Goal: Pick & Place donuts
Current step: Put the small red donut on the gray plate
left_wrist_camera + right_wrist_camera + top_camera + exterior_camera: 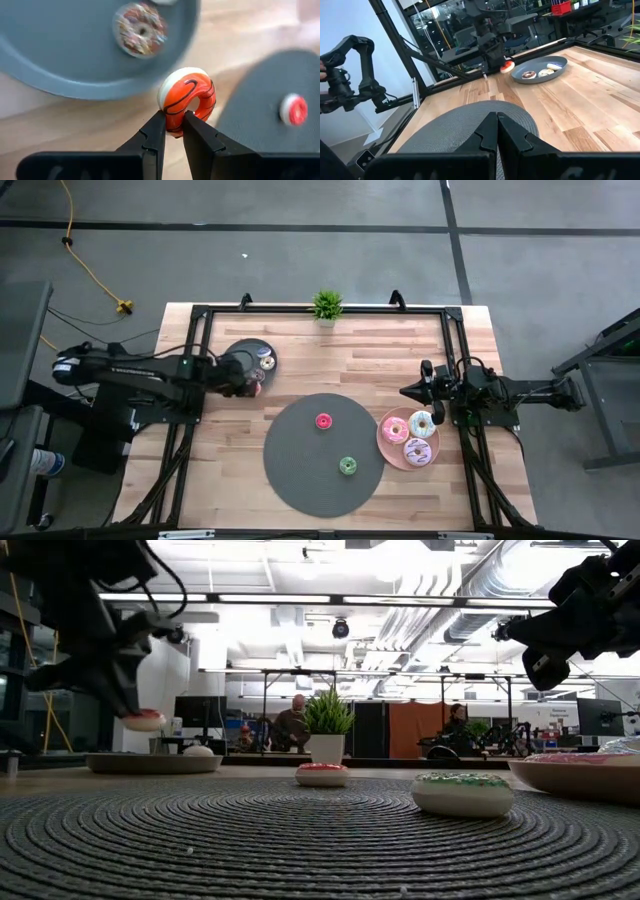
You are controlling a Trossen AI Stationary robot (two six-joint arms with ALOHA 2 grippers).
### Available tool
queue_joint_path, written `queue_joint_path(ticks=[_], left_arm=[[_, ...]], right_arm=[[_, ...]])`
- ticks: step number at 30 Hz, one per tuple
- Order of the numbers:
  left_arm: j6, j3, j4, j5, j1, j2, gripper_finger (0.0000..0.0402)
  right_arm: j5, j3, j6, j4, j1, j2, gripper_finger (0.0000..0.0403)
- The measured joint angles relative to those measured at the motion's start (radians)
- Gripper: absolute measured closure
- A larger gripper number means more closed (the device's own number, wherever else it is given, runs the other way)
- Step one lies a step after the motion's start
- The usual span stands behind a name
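Carrying a small red donut [187, 100] with dark stripes and a cream underside, the left gripper [173, 129] is pinching it by the rim between its two fingertips and holding it clear of the wood, just beside the near edge of the grey plate [236, 354]. A brown sprinkled donut [140, 28] and a pale one are lying on that plate. The step in hand looks like the transfer: the donut is lifted and is travelling toward the grey plate, while on the big woven mat [300, 470] a red donut [323, 421] and a green donut [348, 466] are sitting well apart. Next, the arm probably needs to swing over the plate, pick a bare patch away from the donuts there, lower until the donut is touching the plate, then spread its fingers. The right gripper [497, 131] is waiting with fingers pressed together and nothing between them, hovering beside the pink plate [384, 442], which is holding three larger frosted donuts [416, 438].
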State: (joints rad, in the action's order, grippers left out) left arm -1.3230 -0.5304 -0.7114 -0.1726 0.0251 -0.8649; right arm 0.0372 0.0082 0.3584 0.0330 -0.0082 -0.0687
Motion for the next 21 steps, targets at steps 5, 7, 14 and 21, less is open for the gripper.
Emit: queue_joint_path(ticks=[5,7,14,21], left_arm=[[-0.009,0.000,-0.017,0.017,0.112,-0.001,0.0344],[-0.010,0.000,-0.034,0.007,0.156,-0.002,0.0344],[-0.043,0.000,-0.044,0.001,0.292,-0.002,0.0344],[-0.044,0.000,-0.051,0.025,0.357,-0.050,0.0344]], right_arm=[[0.000,0.000,0.000,0.000,0.000,-0.003,0.0402],[0.000,0.000,0.000,0.000,0.000,-0.004,0.0402],[0.000,0.000,0.000,0.000,0.000,-0.004,0.0402],[0.000,0.000,0.000,0.000,0.000,-0.004,0.0402]])
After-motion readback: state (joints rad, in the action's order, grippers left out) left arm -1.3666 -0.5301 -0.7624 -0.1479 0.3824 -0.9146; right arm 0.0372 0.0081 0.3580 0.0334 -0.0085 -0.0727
